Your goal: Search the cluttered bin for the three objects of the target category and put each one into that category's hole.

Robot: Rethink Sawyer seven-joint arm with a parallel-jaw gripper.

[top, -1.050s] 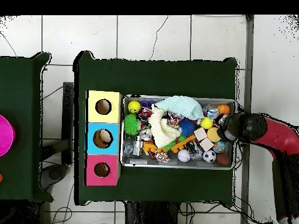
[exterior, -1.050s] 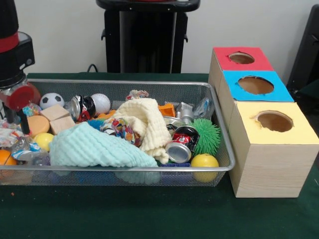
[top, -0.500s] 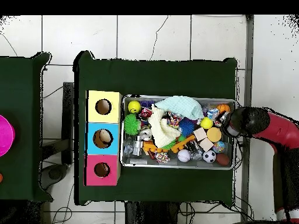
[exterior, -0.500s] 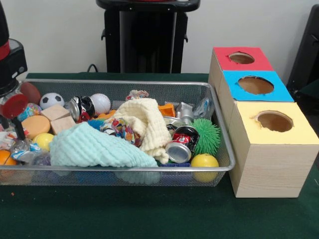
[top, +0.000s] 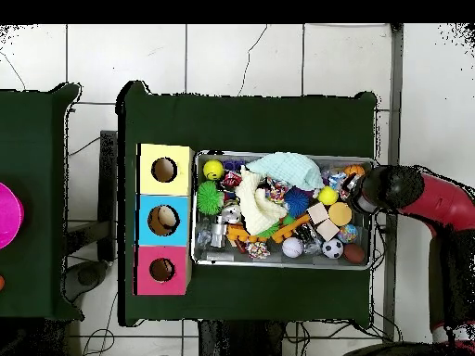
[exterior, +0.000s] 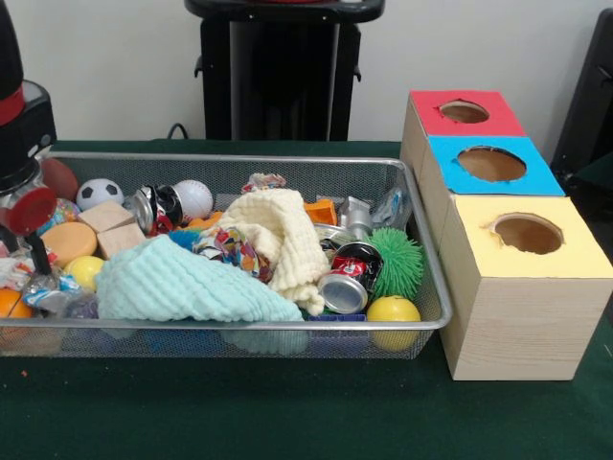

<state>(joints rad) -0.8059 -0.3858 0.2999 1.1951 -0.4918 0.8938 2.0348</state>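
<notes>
Meanwhile crushed can (exterior: pixel 351 276) lies tilted (mouth toward camera).

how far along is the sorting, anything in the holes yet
Early, by the look of it. The wire mesh bin is still crowded: mint green cloth, cream knitted cloth, crushed cans, balls. Something pale shows inside the blue-topped box's hole; what it is cannot be told, and the other two holes look dark. The pincer sits at the bin's end, and nothing can be seen held. Most of the search seems left.
</notes>
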